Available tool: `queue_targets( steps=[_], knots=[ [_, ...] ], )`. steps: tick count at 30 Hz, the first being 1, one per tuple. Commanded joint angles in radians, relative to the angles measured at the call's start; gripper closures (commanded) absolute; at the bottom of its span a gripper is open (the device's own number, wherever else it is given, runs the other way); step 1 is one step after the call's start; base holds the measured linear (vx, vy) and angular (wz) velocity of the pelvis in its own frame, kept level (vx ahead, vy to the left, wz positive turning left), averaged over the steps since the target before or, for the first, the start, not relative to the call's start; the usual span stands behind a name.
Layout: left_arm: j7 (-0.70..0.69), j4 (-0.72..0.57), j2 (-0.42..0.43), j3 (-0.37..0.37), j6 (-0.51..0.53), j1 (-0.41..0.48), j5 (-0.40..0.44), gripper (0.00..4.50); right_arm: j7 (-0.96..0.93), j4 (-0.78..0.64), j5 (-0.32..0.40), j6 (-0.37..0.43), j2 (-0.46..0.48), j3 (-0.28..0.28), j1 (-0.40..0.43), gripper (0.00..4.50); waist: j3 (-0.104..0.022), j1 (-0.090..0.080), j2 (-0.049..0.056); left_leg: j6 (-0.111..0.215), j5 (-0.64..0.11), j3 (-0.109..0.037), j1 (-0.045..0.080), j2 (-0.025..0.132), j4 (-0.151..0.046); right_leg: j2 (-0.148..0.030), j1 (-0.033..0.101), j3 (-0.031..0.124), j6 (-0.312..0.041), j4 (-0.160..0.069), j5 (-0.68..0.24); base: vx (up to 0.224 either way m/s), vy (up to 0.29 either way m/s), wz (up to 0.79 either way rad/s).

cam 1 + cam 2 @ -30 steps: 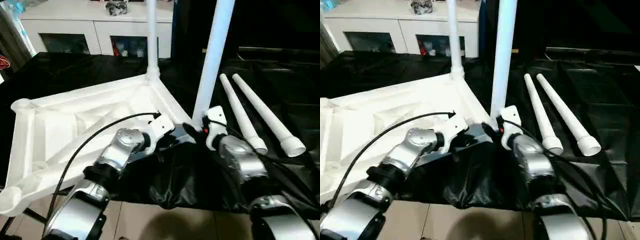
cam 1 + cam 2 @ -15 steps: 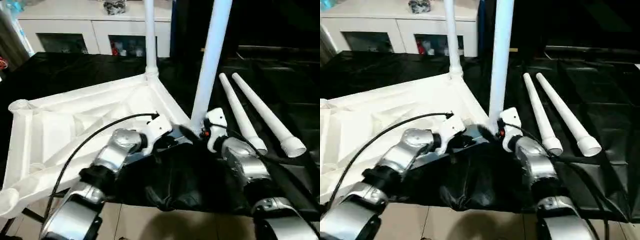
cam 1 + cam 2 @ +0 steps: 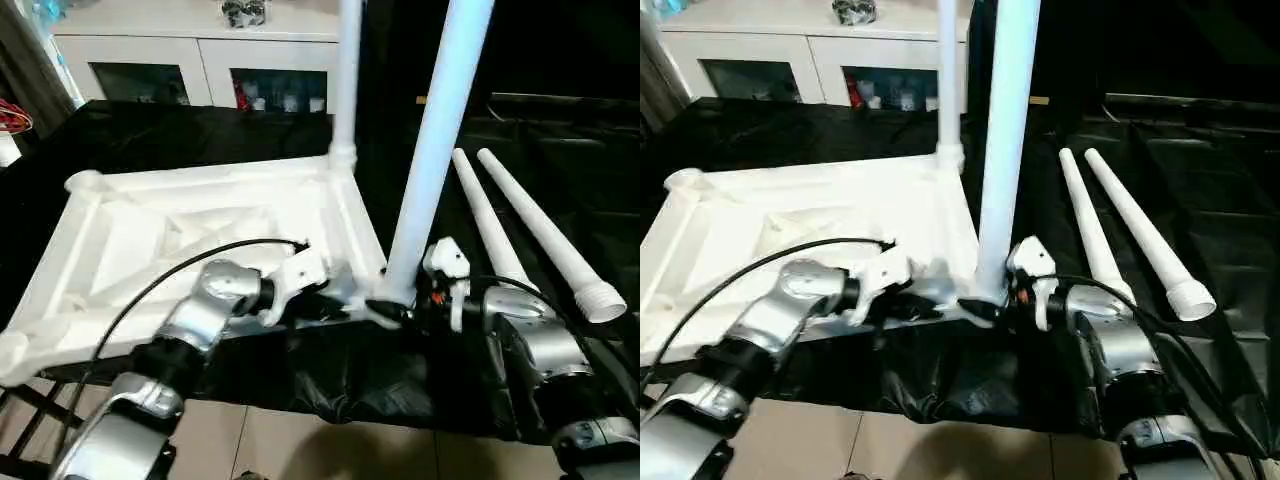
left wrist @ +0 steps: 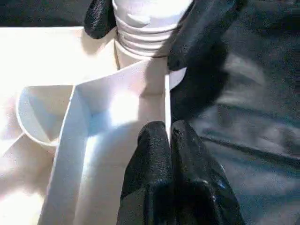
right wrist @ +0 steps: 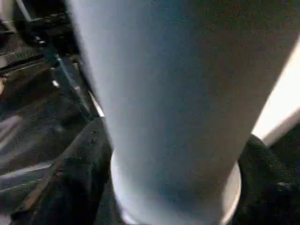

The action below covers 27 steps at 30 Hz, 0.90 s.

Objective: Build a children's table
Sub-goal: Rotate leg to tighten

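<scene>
Our left gripper (image 4: pixel 168 136) pinches the thin edge of the upside-down tabletop (image 3: pixel 150 225) on the black table (image 3: pixel 560 130). Our right gripper (image 3: pixel 395 310) hugs the upright leg (image 3: pixel 432 150) at the near corner. Two spare legs (image 3: pixel 530 225) lie beside it.

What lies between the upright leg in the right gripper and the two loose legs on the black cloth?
Bare black cloth, seen in the head views.

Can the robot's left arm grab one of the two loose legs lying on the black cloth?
Probably not right now. The left tool is pinching the tabletop rim, and the right arm and upright leg stand between it and the loose legs.
</scene>
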Motion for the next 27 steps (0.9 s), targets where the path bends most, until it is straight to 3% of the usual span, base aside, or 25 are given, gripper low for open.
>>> queue_targets(
  steps=[1, 7, 11, 15, 18, 19, 22, 26, 27],
  knots=[
    [-0.014, -0.038, -0.011, -0.011, -0.015, -0.01, -0.021, 4.5, 0.06, -0.031, 0.004, 0.015, 0.015, 0.058, 0.016, 1.42, -0.069, 0.004, -0.01, 0.082, -0.26, -0.01, 0.009, 0.046, -0.06, -0.069, 0.049, 0.042, -0.208, -0.082, -0.314, 0.0, 0.0, 0.0],
    [-0.05, -0.057, 0.004, -0.013, -0.001, -0.001, -0.031, 4.5, 0.088, -0.079, 0.008, 0.049, 0.006, 0.079, 0.04, 1.72, -0.071, 0.007, -0.014, 0.08, -0.242, -0.009, 0.007, 0.046, -0.058, -0.069, 0.05, 0.044, -0.2, -0.08, -0.302, 0.0, 0.0, 0.0],
    [0.001, -0.044, -0.015, -0.004, 0.002, -0.007, -0.02, 4.5, -0.001, -0.037, -0.017, 0.015, 0.039, 0.061, 0.031, 1.74, -0.069, 0.006, -0.014, 0.076, -0.245, -0.009, 0.007, 0.044, -0.059, -0.07, 0.049, 0.043, -0.198, -0.082, -0.318, 0.0, 0.0, 0.0],
    [0.137, 0.014, -0.052, 0.018, 0.026, -0.039, 0.012, 4.5, -0.206, 0.062, -0.064, 0.003, 0.095, 0.016, -0.013, 1.75, -0.062, -0.013, -0.015, 0.034, -0.309, -0.015, 0.011, 0.038, -0.063, -0.07, 0.044, 0.039, -0.166, -0.094, -0.446, 0.0, 0.0, 0.0],
    [0.283, 0.073, -0.111, 0.041, 0.062, -0.085, 0.033, 4.5, -0.486, 0.198, -0.098, 0.003, 0.166, -0.038, -0.078, 1.75, -0.061, -0.027, -0.012, 0.015, -0.348, -0.019, 0.018, 0.036, -0.064, -0.069, 0.037, 0.038, -0.15, -0.1, -0.497, 0.0, 0.0, 0.0],
    [0.291, 0.075, -0.115, 0.042, 0.064, -0.087, 0.035, 4.5, -0.501, 0.205, -0.099, 0.003, 0.17, -0.041, -0.081, 1.75, -0.062, -0.029, -0.012, 0.014, -0.351, -0.02, 0.018, 0.036, -0.063, -0.071, 0.037, 0.038, -0.148, -0.101, -0.499, 0.0, 0.0, 0.0],
    [0.381, 0.102, -0.165, 0.053, 0.095, -0.112, 0.039, 4.5, -0.695, 0.276, -0.107, 0.014, 0.227, -0.075, -0.122, 1.75, -0.064, -0.035, -0.011, 0.022, -0.341, -0.019, 0.013, 0.035, -0.063, -0.07, 0.039, 0.04, -0.148, -0.1, -0.472, 0.0, 0.0, 0.0],
    [0.436, 0.121, -0.205, 0.06, 0.091, -0.128, 0.042, 4.5, -0.76, 0.319, -0.115, -0.02, 0.264, -0.083, -0.147, 1.75, -0.069, -0.031, -0.011, 0.039, -0.305, -0.015, 0.01, 0.035, -0.059, -0.07, 0.043, 0.043, -0.173, -0.094, -0.382, 0.0, 0.0, 0.0],
    [0.43, 0.126, -0.216, 0.057, 0.083, -0.13, 0.041, 4.5, -0.73, 0.33, -0.098, -0.036, 0.275, -0.095, -0.156, 1.2, -0.073, -0.028, -0.011, 0.054, -0.278, -0.012, 0.008, 0.035, -0.057, -0.069, 0.046, 0.044, -0.19, -0.088, -0.318, 0.0, 0.0, 0.0]
  ],
)
